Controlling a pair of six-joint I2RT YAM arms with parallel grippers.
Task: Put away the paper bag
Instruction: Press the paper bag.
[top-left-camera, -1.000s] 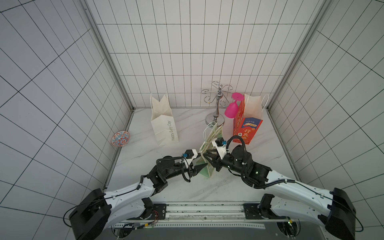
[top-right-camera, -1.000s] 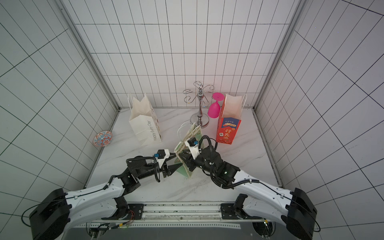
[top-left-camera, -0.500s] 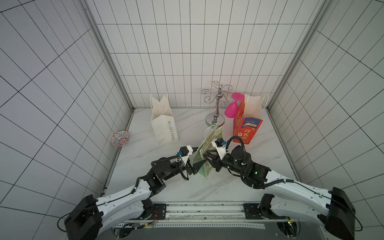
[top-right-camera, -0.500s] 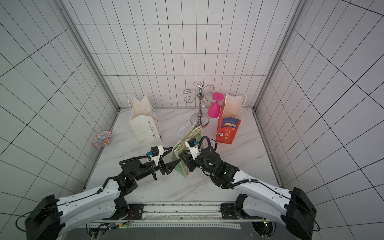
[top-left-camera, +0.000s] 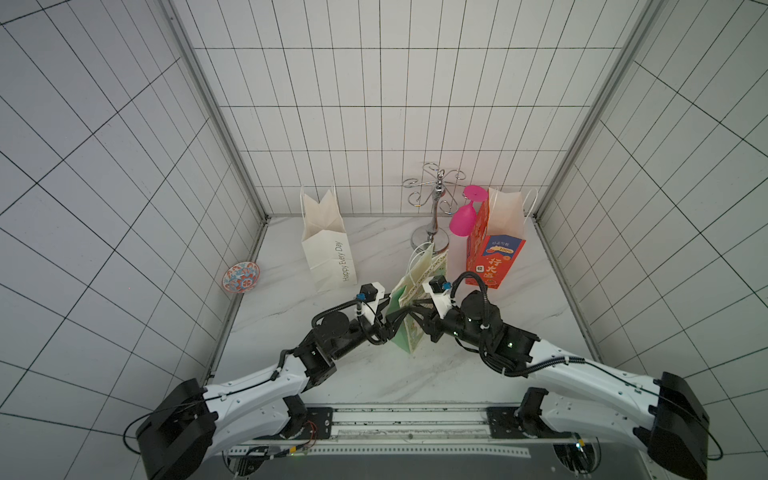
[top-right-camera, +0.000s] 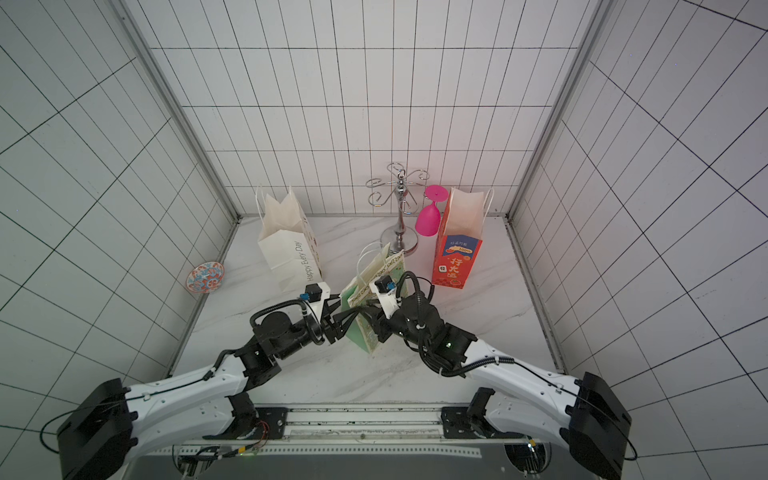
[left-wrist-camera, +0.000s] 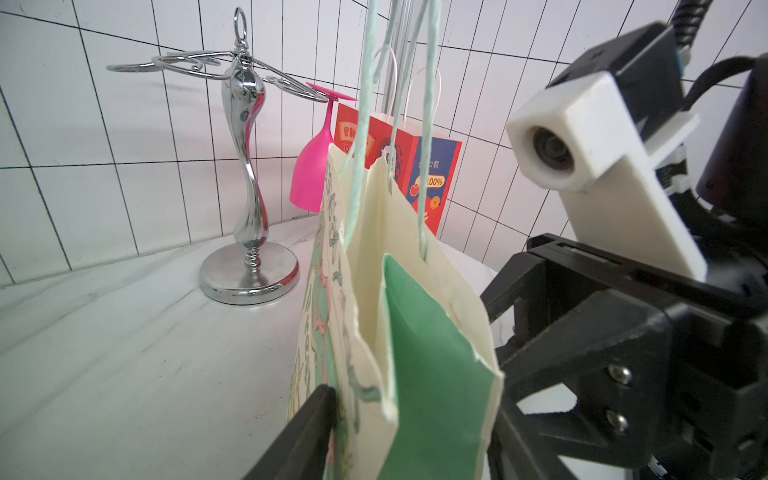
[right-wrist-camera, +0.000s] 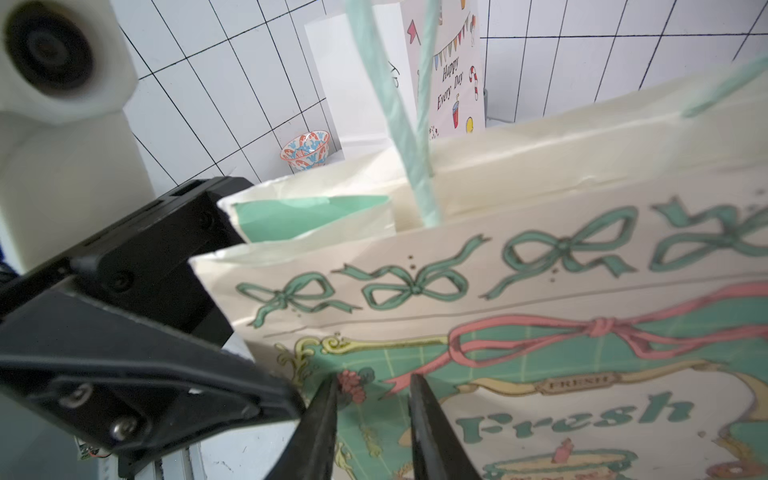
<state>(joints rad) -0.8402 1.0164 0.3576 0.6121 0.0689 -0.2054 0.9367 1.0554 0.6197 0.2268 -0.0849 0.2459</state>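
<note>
The paper bag (top-left-camera: 417, 274) (top-right-camera: 374, 270), cream and green with a "Fresh" print, stands mid-table between both arms. My left gripper (top-left-camera: 392, 320) (top-right-camera: 340, 316) straddles its narrow green side and is shut on the bag (left-wrist-camera: 436, 374). In the left wrist view one finger (left-wrist-camera: 311, 415) presses the printed face and the other lies against the far face. My right gripper (top-left-camera: 415, 316) (right-wrist-camera: 376, 382) is open by a narrow gap. Its tips rest against the printed face (right-wrist-camera: 540, 291), with nothing between them.
A white "Happy Every Day" bag (top-left-camera: 330, 249) stands at the back left and a red bag (top-left-camera: 494, 253) at the back right. Between them is a chrome glass rack (top-left-camera: 434, 199) with a pink glass (top-left-camera: 462, 220) hanging on it. A patterned bowl (top-left-camera: 241, 277) leans by the left wall.
My left gripper drew back left and widened half a second ago, then returned and closed on the bag's side. The right arm has held still.
</note>
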